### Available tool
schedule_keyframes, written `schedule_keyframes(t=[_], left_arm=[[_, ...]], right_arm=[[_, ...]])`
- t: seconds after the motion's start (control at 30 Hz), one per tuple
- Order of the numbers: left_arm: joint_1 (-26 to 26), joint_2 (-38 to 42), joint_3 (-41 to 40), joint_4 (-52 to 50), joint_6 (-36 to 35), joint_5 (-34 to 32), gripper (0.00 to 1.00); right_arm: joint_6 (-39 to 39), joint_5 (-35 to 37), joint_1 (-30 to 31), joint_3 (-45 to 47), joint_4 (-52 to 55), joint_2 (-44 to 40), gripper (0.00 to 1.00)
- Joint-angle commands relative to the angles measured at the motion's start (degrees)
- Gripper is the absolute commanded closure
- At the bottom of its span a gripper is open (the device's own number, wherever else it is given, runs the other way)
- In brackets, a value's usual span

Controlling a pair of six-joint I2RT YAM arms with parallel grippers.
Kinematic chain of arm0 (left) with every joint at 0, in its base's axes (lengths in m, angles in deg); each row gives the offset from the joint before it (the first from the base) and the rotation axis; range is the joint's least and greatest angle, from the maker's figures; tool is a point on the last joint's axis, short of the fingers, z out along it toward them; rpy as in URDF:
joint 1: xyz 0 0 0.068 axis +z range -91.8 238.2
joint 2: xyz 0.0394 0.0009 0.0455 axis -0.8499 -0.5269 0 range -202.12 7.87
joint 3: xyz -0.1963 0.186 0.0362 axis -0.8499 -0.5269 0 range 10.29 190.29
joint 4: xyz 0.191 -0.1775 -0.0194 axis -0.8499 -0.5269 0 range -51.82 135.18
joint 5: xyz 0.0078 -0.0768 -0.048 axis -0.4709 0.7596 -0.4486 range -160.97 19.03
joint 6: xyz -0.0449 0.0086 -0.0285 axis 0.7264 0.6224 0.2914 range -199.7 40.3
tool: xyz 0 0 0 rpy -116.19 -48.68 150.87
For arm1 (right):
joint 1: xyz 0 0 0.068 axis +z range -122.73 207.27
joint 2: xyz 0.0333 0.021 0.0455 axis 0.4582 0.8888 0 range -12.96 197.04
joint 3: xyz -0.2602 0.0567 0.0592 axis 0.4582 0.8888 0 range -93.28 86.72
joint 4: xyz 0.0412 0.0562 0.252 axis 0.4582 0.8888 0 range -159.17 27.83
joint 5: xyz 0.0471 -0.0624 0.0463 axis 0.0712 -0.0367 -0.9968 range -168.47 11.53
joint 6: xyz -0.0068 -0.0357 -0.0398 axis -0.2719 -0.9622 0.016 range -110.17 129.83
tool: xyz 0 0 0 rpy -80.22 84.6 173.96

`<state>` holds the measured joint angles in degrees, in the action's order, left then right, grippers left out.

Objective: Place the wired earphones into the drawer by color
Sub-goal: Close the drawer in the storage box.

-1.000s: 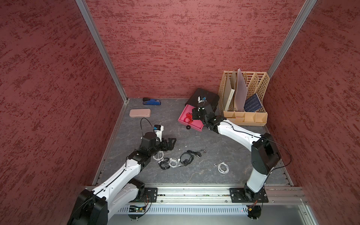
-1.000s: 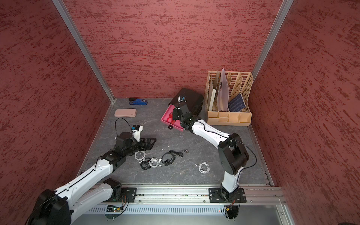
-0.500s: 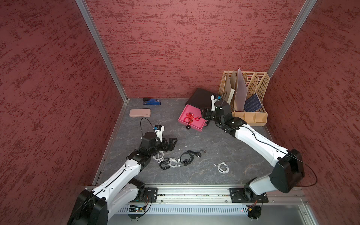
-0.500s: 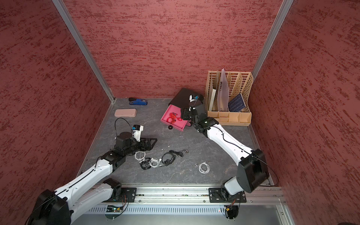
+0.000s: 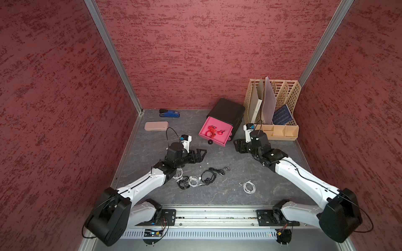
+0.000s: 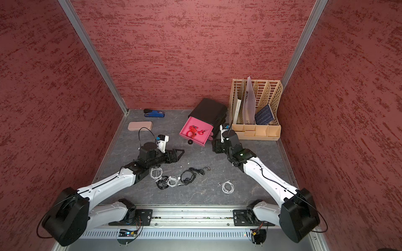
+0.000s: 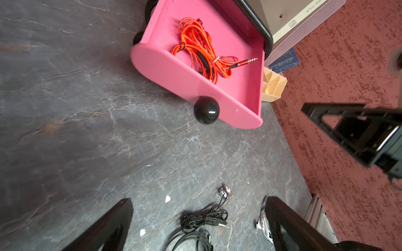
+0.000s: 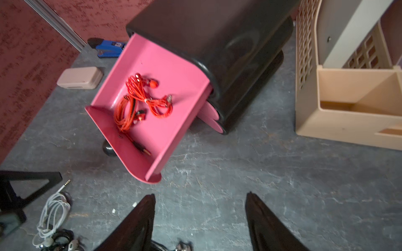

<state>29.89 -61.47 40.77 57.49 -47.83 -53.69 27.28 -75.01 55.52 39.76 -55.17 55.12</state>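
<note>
Found both red earphones (image 5: 212, 132) lying in the open pink drawer (image 5: 217, 142), far centre. Saw left claw (image 5: 199, 155) wide and right claw (image 5: 239, 146) parted, both empty. Judged white earphones (image 5: 248, 187) and black earphones (image 7: 204, 218), near centre, due next, likely needing another drawer pulled. Noted grey surface (image 5: 152, 152), red walls (image 5: 195, 54).

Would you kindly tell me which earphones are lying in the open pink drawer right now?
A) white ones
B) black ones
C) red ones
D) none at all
C: red earphones lie inside the pink drawer, while the white earphones and black earphones lie on the table.
</note>
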Motion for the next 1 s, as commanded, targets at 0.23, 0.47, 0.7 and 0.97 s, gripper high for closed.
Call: schedule_keyframes(t=[0.23,0.47,0.7,0.97], left_arm=[[-0.2,-14.2,3.5,22.9,13.9,5.9,0.12],[-0.1,-22.4,4.7,32.3,18.5,6.1,0.26],[0.5,-28.1,5.5,39.7,21.9,5.9,0.38],[1.3,-32.9,5.8,45.5,24.9,6.3,0.48]], right_arm=[[-2.3,2.3,-0.2,8.1,-8.6,-7.7,0.29],[-2.4,2.0,-0.2,8.4,-8.0,-9.6,0.29],[-2.4,2.1,-0.2,8.6,-8.2,-10.2,0.29],[-2.4,2.1,-0.3,8.6,-8.3,-9.9,0.29]])
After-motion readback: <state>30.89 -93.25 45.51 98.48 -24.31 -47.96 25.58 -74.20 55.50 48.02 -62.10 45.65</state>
